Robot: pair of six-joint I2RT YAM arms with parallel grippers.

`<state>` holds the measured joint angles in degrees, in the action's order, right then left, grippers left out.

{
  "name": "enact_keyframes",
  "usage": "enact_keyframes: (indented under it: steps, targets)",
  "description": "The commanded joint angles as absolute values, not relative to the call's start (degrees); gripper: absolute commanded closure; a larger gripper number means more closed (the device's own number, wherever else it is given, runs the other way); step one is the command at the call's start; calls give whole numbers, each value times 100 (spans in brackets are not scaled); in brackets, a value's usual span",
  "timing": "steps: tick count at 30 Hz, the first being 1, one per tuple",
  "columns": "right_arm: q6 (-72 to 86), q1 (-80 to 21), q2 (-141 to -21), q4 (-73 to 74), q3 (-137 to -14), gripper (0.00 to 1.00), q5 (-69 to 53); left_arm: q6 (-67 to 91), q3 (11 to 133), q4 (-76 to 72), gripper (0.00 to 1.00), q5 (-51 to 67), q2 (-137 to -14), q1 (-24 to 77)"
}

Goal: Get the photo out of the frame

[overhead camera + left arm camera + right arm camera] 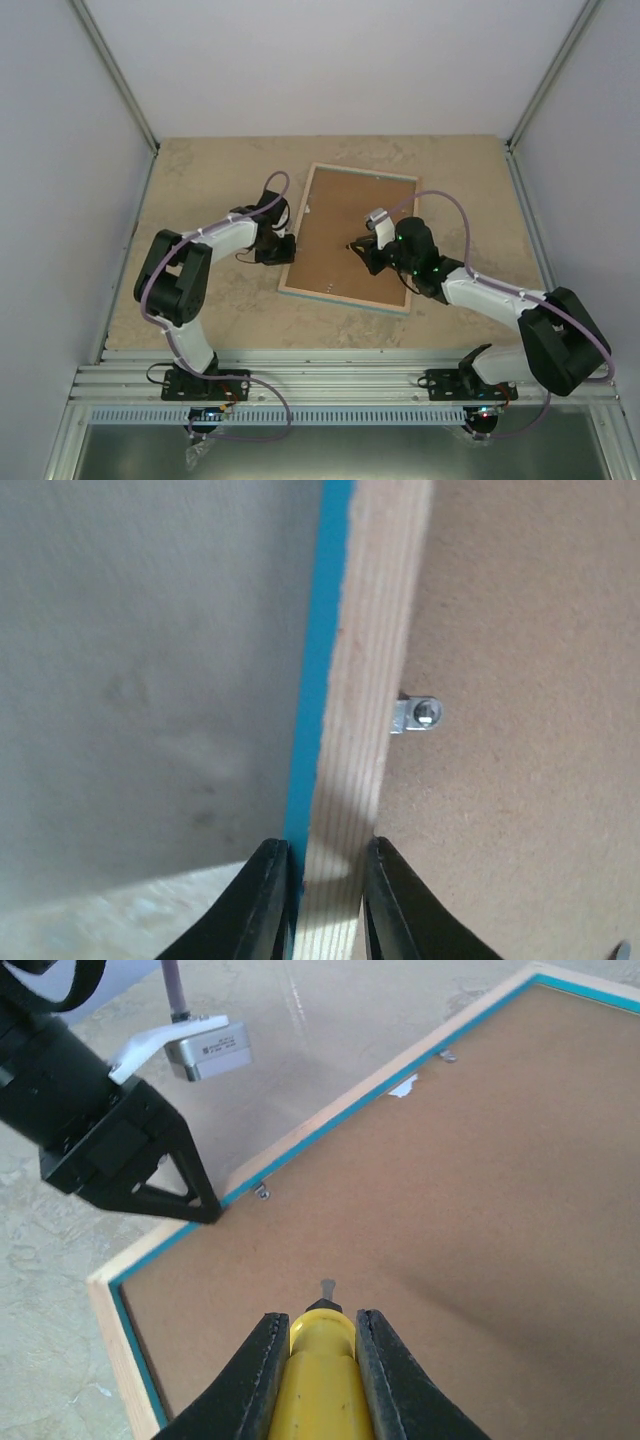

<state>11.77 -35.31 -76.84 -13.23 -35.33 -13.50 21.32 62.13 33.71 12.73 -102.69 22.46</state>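
Left claw [322, 852] pinches the frame [375, 630] by its rim, likely stiff and light; right claw [320, 1322] clamps a yellow tool [322, 1385].

Lifts the left arm [225, 235] from its base, folds it sharply at the elbow and stretches the forearm to the right and away. Sets the left gripper [322, 865] low, jaws pinched on the rim of the frame [370, 680], one finger [262, 905] on each side. Folds the right arm [490, 295] at the far right elbow and runs the forearm leftward. Tilts the right gripper [313, 1328] down and to the left, jaws clamped around a yellow tool [315, 1385], fingers flanking it. Holds the two grippers apart, facing each other.
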Motion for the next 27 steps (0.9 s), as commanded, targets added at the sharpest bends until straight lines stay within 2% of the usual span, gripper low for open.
enact_keyframes:
  steps: [1,12,27]
  targets:
    - [1174,-3569,-7850,-1477,-3761,100,-1569,3180,5876,3367,87,1375,-10055,2478]
    - [1289,-3917,-8373,-1674,-4113,100,-1695,4105,5514,3081,88,1245,-9783,3190]
    - [1548,-4327,-9470,-2112,-4736,100,-1596,4139,5401,3049,93,1204,-9697,3250]
